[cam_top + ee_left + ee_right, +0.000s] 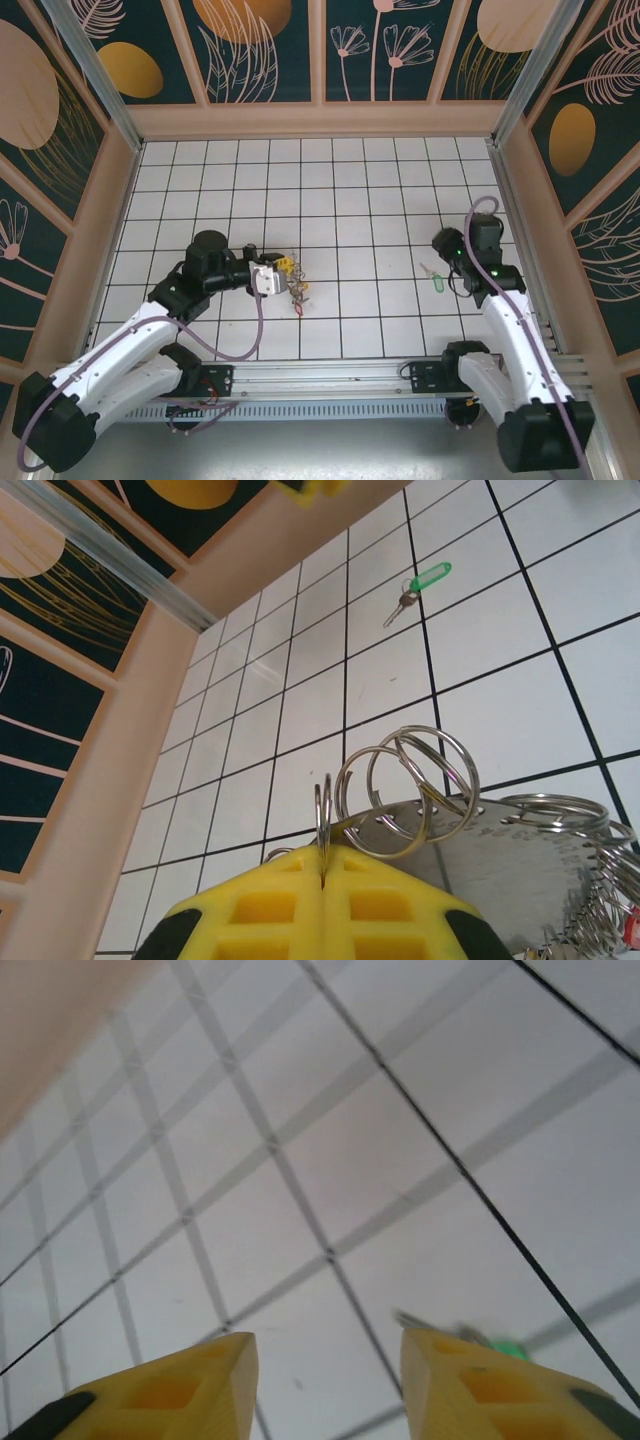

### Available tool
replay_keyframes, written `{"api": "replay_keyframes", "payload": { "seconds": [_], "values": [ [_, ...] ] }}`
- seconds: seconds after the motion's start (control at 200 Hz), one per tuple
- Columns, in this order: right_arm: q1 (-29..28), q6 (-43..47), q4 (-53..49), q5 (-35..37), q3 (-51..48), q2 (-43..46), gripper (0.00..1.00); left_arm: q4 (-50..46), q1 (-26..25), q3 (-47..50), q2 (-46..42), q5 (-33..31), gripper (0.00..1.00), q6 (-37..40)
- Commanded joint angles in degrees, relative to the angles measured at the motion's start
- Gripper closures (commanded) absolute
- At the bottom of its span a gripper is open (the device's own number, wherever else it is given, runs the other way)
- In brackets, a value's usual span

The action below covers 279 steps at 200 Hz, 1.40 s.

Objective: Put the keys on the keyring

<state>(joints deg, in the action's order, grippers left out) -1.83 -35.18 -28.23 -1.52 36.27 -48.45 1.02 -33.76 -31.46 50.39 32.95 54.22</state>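
Broadly, the white tiled surface [340,190] carries everything, with the left arm [120,350] reaching in toward the middle and the right arm [515,330] bent over the right-hand side. The left end effector [322,870], its yellow pads [260,910] pressed flat together, is clamped on the keyring [420,780] — a bunch of thin silvery metal split rings around a round metal plate, held near the centre of the surface, with a red tag at the edge of the bunch. The right end effector [328,1345] stands open, its two yellow fingers [200,1380] apart with nothing between them, well above the tiles. Beside the finger on the right of its wrist view, blurred there, lies the smallest piece: a small metal key with a green plastic tag [437,283], loose on the surface and well apart from the keyring. I judge the step in hand to be the pick-up of this green-tagged key, while the left arm holds the keyring ready. The next move calls for shifting the open fingers sideways so that the key sits between them rather than beside them, then lowering and closing on the tag — a flat thing on a hard surface may skid out from under the tips. After that, the key's own little ring would have to be carried across and worked onto one of the held rings, which asks for fine alignment.
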Motion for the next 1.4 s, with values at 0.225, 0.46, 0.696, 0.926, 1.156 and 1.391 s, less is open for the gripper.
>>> {"api": "replay_keyframes", "payload": {
  "seconds": [0.225,0.46,0.696,0.926,1.156,1.391],
  "values": [
    [11.43,-2.93,1.51,-13.69,-4.18,-10.72,0.66,11.26,-0.05,4.12,-0.95,4.94,1.0,-3.22],
    [11.92,-23.34,5.08,-14.49,-7.67,-13.61,0.67,13.17,-0.05,5.08,-0.66,5.63,1.0,-4.73],
    [12.35,-41.9,9.07,-15.01,-11.05,-12.93,0.72,12.69,-0.07,5.11,-0.05,4.76,1.0,-4.71],
    [13.64,-47.09,11.06,-17.48,-9.89,-17.02,0.66,11.21,-0.08,4.44,-0.26,5.27,1.0,-4.35],
    [13.67,-47.35,9.77,-19.46,-8.1,-22.28,0.69,10.65,-0.06,5.34,-2.42,5.02,1.0,-4.56],
    [13.74,-46.04,7.37,-16.88,-5.35,-23.63,0.73,9.88,-0.03,5.07,-2.84,5.22,1.0,-4.12]
  ]
}}
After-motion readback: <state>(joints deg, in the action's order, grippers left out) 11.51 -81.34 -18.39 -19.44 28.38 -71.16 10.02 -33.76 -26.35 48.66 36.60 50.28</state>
